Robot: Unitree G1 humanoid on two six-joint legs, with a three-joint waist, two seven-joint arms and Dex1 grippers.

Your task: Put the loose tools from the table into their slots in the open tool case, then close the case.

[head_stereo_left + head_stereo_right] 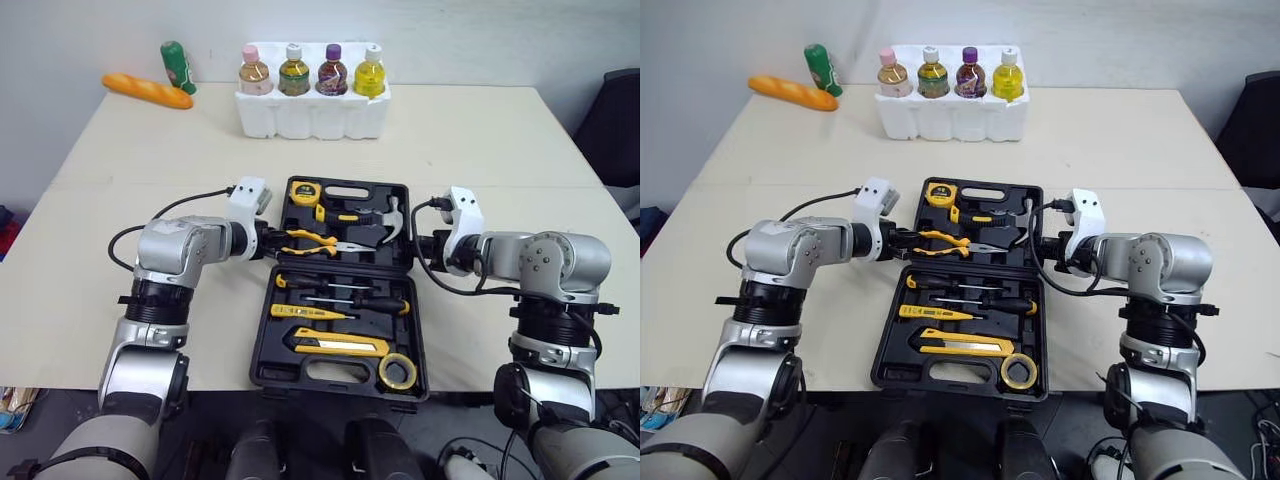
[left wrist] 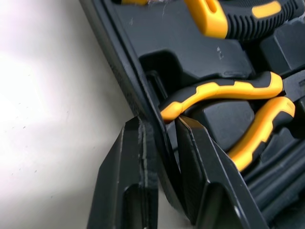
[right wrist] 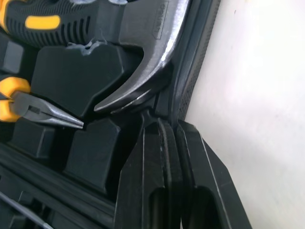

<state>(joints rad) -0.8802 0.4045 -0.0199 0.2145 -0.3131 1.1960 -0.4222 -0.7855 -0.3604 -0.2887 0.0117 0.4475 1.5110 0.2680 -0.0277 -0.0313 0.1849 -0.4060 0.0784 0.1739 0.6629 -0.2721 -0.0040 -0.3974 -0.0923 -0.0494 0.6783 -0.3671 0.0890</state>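
The left hand (image 2: 159,125) is clenched on the left wall of the case (image 1: 330,372), one finger outside and one inside. It grips at the far half (image 1: 345,190), beside the pliers (image 1: 312,240). The right hand (image 3: 170,123) is clenched likewise on the right wall, just beside the head of the hammer (image 1: 392,215). The case lies open in the middle of the counter (image 1: 480,140). No loose tool is seen on the counter, so closing is judged to be the step in hand.

The far half should be raised by both hands together, at one pace, so that it is not twisted at the hinge. It should be swung slowly, since the hammer and pliers could be shaken from their slots as it tips. The inner fingers should be drawn clear before the halves meet, or they would be pinched.

At the far edge are counted:
- one loaf (image 1: 147,91)
- one green bottle (image 1: 178,67)
- four bottles (image 1: 294,72), held upright in one white tray (image 1: 312,118)

In the far half are counted:
- one tape measure (image 1: 303,192)
- one pair of pliers, or possibly two, as the handles overlap
- one hammer

In the near half (image 1: 262,340) are counted:
- three screwdrivers (image 1: 345,300)
- one knife (image 1: 340,345)
- one tape roll (image 1: 397,371)
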